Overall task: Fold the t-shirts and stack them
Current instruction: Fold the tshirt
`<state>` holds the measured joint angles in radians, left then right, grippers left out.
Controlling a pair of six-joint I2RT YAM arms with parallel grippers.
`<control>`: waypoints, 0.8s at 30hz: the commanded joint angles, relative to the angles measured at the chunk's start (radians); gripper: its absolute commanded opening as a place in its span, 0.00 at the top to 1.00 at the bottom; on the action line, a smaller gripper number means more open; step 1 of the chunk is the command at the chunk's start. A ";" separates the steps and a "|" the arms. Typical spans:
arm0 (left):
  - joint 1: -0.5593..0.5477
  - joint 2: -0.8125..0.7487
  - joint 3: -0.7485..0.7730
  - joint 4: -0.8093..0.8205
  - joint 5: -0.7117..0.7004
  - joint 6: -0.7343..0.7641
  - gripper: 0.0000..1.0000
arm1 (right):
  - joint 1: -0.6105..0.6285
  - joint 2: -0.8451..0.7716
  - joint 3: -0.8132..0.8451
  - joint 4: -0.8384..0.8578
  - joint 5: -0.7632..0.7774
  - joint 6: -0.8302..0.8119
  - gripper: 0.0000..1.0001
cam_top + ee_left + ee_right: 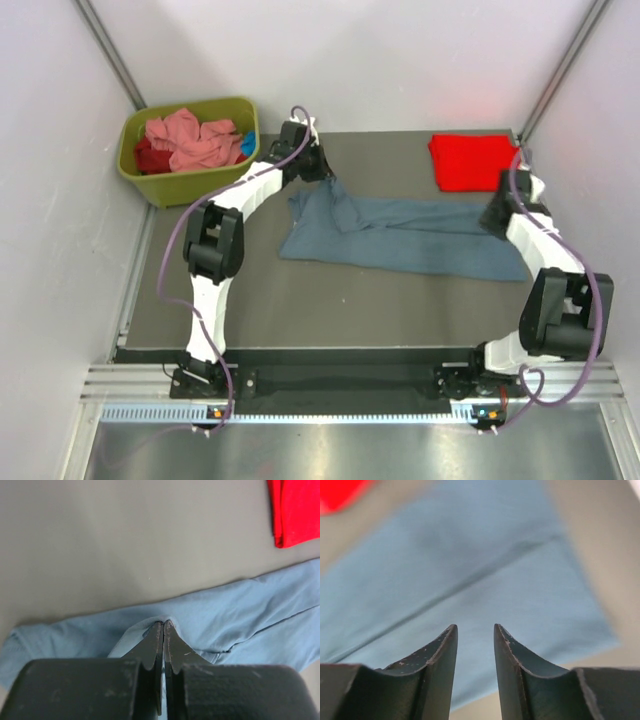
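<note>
Across grey matting (300,300), a soft blue-grey t-shirt (420,240) lies creased lengthwise.

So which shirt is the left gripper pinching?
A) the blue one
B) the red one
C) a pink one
A: the left gripper is shut on a raised fold of the blue shirt, while the red shirt lies apart from it.
</note>
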<state>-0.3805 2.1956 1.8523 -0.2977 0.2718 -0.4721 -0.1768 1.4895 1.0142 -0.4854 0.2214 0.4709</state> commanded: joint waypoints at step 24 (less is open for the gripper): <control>0.068 0.136 0.074 0.133 0.234 -0.129 1.00 | 0.904 0.380 0.276 0.582 0.036 -0.463 0.59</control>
<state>-0.3317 2.3157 1.8984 -0.2211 0.4538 -0.5713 0.6956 1.8458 1.2346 0.0391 0.2089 0.0666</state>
